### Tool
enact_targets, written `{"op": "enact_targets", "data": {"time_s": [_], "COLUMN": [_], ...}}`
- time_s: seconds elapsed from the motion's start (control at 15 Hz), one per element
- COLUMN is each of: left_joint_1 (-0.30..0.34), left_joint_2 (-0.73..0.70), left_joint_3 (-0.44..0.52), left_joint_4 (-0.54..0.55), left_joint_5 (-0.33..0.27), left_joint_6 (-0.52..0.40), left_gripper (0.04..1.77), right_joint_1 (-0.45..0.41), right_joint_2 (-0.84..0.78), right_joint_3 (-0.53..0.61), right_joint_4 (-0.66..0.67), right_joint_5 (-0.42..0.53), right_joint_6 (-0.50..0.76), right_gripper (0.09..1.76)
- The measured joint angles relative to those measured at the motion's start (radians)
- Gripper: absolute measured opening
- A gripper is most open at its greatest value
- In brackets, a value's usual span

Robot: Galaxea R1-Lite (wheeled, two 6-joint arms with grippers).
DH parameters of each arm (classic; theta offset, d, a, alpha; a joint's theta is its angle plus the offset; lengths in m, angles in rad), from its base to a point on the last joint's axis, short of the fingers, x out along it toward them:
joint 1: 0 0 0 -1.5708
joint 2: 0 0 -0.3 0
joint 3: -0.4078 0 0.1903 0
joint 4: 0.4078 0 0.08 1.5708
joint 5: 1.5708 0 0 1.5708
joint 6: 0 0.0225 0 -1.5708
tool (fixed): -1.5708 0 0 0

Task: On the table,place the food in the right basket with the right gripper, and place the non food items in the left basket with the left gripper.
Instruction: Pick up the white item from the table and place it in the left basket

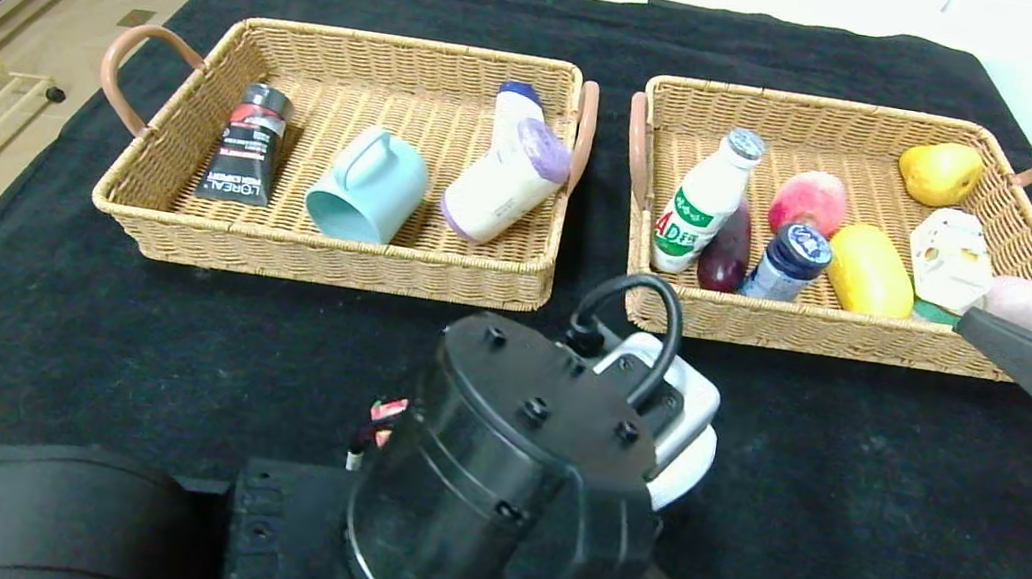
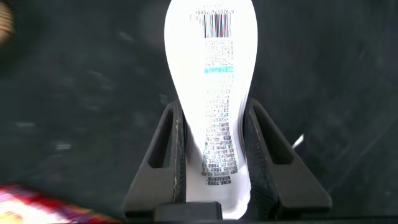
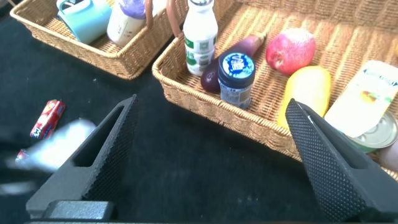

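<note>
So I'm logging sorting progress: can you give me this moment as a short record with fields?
left gripper: shut on white bottle, low over the table
right gripper: open, empty, by the right basket's front corner
left basket: mug, purple-topped roll, black tube
right basket: milk bottle, jar, carton, fruit
still on table: red candy stick

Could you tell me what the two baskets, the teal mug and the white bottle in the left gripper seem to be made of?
Left basket and right basket: woven tan wicker, matte; the weave shows.
Teal mug: smooth, faintly glossy, probably ceramic or plastic.
White bottle, clamped in the left gripper: glossy, likely plastic, with printed text and barcode.
</note>
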Motion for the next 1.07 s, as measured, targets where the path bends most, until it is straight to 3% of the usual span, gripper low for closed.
{"op": "enact_targets", "data": {"time_s": [0.4, 0.73, 1.07], "left_joint_1": [0.139, 0.381, 0.663], "left_joint_2": [-0.135, -0.199, -0.221], "left_joint_3": [-0.017, -0.054, -0.107], "left_joint_4": [0.010, 0.010, 0.008], "left_joint_5": [0.007, -0.009, -0.168], "left_joint_6": [0.000, 0.022, 0.042], "left_gripper": [0.63, 0.63, 0.63], "right_joint_1": [0.013, 0.017, 0.021], "right_joint_2": [0.009, 0.014, 0.022], "right_joint_3": [0.001, 0.003, 0.006], "right_joint_4": [0.011, 0.010, 0.010], "right_joint_5": [0.000, -0.001, -0.001], "right_joint_6": [-0.002, -0.001, -0.004], "right_gripper": [1.71, 1.71, 1.71]}}
